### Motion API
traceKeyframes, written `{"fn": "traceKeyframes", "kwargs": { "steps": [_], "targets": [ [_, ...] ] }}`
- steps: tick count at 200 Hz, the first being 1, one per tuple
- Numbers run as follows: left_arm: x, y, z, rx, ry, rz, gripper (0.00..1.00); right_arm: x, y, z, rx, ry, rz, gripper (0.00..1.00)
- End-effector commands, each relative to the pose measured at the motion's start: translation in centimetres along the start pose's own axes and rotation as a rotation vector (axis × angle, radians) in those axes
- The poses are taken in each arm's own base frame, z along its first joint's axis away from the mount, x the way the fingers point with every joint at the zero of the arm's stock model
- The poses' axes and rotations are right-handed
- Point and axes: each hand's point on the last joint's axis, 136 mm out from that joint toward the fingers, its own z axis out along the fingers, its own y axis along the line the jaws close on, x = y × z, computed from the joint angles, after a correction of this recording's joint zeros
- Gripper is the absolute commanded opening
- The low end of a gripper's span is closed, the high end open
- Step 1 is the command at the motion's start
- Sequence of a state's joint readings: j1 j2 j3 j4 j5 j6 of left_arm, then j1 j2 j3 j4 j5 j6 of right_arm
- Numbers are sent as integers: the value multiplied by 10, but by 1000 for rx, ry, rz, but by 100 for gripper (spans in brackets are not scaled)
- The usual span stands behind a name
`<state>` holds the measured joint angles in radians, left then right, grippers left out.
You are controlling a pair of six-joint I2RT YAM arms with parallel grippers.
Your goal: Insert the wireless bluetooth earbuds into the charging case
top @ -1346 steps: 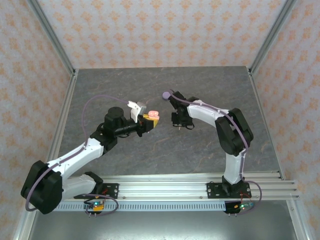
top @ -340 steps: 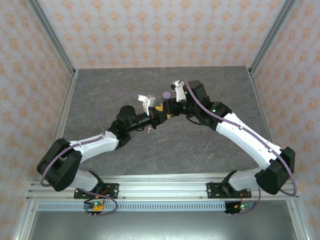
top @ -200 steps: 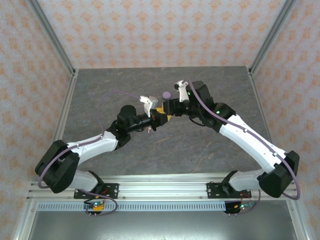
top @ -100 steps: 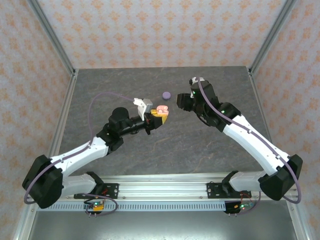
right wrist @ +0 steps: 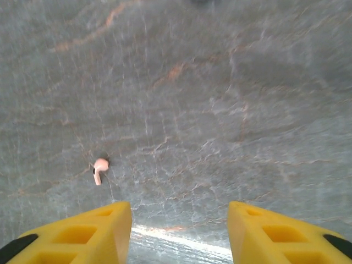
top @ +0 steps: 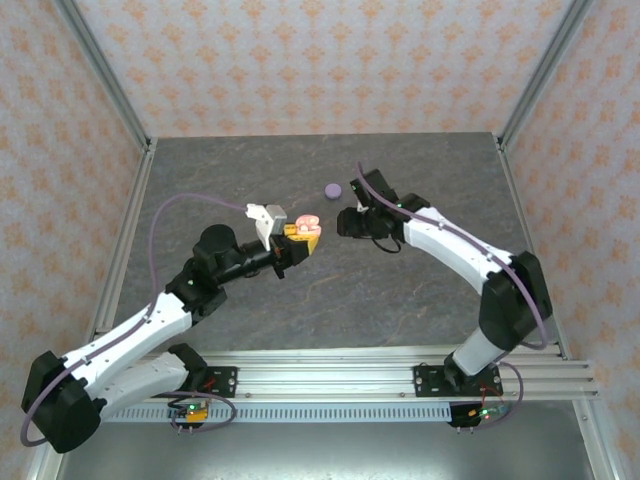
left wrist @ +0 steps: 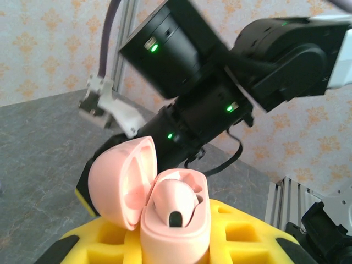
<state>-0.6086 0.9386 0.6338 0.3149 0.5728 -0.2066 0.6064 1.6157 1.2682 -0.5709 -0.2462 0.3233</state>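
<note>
Near a lilac round case (top: 332, 189), both arms angle inward: left gripper (top: 298, 236) clamps an open pink charging case (left wrist: 165, 203); right gripper (right wrist: 179, 231), parted and empty, hovers over a pink earbud (right wrist: 99, 168).

The left gripper (left wrist: 176, 245) clamps the pink charging case (left wrist: 179, 225) upright between its yellow fingers (left wrist: 250, 231). The lid (left wrist: 122, 181) is swung open to the left, and one pink earbud (left wrist: 175, 201) sits in the case body. Directly behind, the black wrist of the right arm (left wrist: 220, 82) shows green indicator lights above the grey table (left wrist: 38, 143).
</note>
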Motion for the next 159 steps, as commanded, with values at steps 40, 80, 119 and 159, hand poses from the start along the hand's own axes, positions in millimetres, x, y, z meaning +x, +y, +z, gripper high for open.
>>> {"fn": "traceKeyframes", "kwargs": {
  "steps": [40,80,119,159],
  "targets": [
    [-6,2,-15,-49,-3,26,3,16,44,52,-83,139,13,50],
    [-11,-1,-20,-55,-6,31,3,25,62,81,-98,202,17,48],
    [-13,-2,-26,-60,-17,37,3,34,75,103,-113,259,29,45],
    [-15,-3,-32,-70,-26,45,3,42,85,119,-127,314,31,44]
  ]
}}
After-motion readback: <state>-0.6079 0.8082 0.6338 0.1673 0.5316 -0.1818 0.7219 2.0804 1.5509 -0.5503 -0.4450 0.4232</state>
